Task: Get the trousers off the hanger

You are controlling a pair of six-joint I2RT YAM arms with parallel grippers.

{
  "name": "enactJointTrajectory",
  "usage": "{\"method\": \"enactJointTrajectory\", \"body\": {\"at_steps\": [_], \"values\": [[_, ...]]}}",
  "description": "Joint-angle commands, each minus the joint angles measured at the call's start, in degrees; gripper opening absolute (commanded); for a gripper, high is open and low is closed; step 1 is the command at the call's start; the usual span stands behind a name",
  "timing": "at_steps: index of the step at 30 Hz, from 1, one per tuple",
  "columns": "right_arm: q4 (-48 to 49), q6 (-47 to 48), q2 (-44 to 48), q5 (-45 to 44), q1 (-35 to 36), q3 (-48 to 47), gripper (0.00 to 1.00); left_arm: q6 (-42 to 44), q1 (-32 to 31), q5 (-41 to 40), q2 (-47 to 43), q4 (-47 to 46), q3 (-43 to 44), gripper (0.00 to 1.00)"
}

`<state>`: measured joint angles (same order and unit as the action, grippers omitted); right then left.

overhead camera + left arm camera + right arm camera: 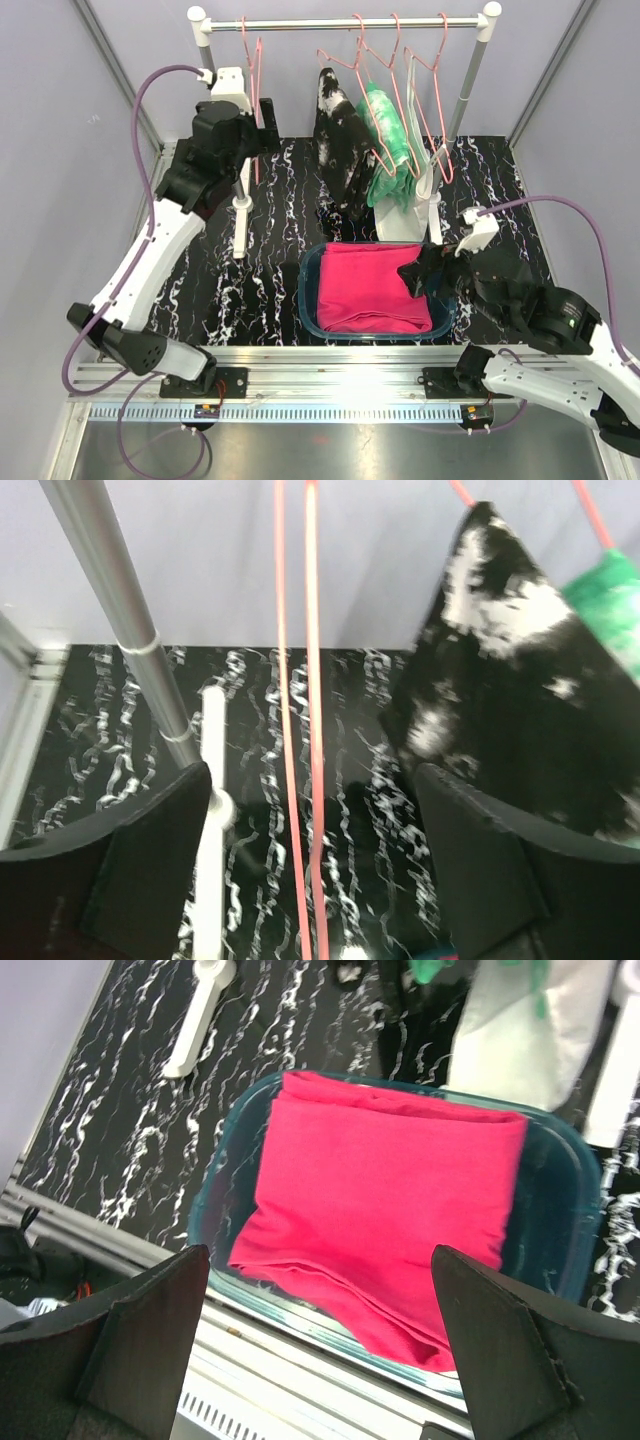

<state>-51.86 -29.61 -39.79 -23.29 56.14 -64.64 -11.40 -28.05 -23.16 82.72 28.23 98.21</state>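
The magenta trousers point(368, 286) lie folded in a teal bin point(308, 290). The black trousers with white splashes point(340, 150) and the green-and-white tie-dye trousers point(390, 140) hang on pink hangers on the rack. My left gripper point(268, 122) is open and empty, raised beside an empty pink hanger point(255, 70). In the left wrist view the hanger's wires point(300, 730) run between the open fingers, with the black trousers point(510, 680) to the right. My right gripper point(415, 272) is open and empty above the bin's right side. It looks down on the magenta trousers point(390, 1190).
The rack's silver rail point(300, 22) spans the back, with silver-grey uprights and a white foot point(240, 210) on the black marbled mat. An empty pink hanger hangs at the left. A metal rail point(320, 375) runs along the near edge.
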Motion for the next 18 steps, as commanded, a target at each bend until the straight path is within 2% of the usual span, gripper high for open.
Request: {"method": "enactJointTrajectory", "body": {"at_steps": [1,4,10,14,18], "values": [[-2.1,-1.59,1.47,-7.8,0.2,-2.42,0.99,-2.92,0.19,6.27,-6.15,1.13,1.55,0.9],[-2.9,-2.39,2.79,-12.29,0.2,-2.51,0.99,-3.8,0.19,10.14,-10.72,1.92,-0.39,0.95],[-2.55,-1.86,2.96,-13.98,0.29,-3.12,0.99,-6.53,-1.39,17.0,-18.37,2.27,-3.46,0.99],[-0.01,-1.86,3.49,-14.42,0.2,-2.24,1.0,-8.55,-6.47,17.1,-15.4,5.16,0.91,0.99],[1.58,-3.52,3.67,-16.25,0.2,-1.1,0.99,-9.17,-15.16,10.96,-11.01,6.23,6.02,0.99]]}}
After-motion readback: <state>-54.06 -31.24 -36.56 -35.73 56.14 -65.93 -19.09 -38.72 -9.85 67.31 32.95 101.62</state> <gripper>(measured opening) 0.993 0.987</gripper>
